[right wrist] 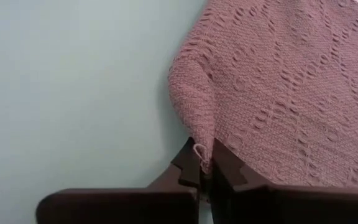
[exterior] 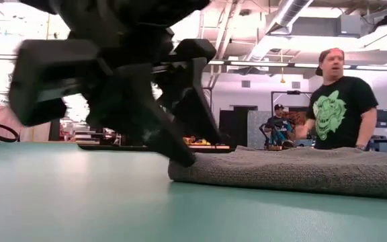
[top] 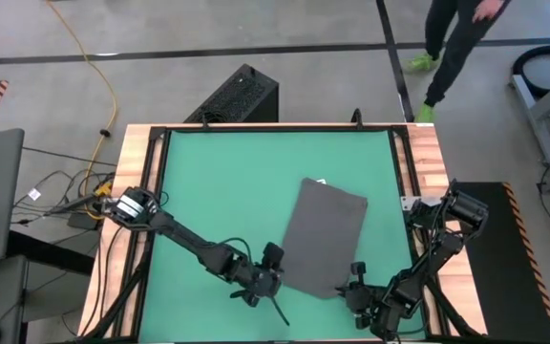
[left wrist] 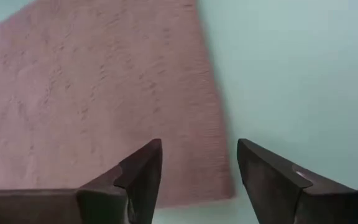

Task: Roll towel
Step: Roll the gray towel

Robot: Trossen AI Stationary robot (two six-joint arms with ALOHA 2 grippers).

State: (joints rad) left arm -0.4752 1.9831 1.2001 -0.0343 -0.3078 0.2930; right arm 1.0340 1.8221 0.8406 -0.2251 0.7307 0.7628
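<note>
Bench (top: 208, 182): a green mat framed by a wooden border fills the middle of the high view; the mat's left half and its whole upper band are bare, giving wide room to move there.
Left arm: it comes in from the left border and reaches diagonally down toward the lower centre of the high view.
Left gripper (top: 273, 287): low over the mat at the towel's lower left corner; jaws spread, nothing between them, and in the left wrist view (left wrist: 199, 180) the towel's side edge and corner lie in the gap ahead of the fingers.
Towel (top: 325, 239): dark grey, spread flat right of centre in the high view and slightly tilted, with a small white tag (top: 321, 181) at its upper edge; its left edge runs straight down to the left gripper, and its right edge sits clear of the mat's right border with a wide green strip between.
Towel's near edge: in the low view (exterior: 294, 171) it lies as a thick low band across the right half of the frame.
Right gripper (top: 359, 292): at the towel's lower right corner, close to the bench's bottom edge; jaws pressed together, pinching that corner, which bunches up into a raised fold in the right wrist view (right wrist: 204, 163).
Right arm: it bends back to the right border of the bench.
Room behind: a person (exterior: 338, 101) in a black shirt stands beyond the far edge, at the right of the low view.
</note>
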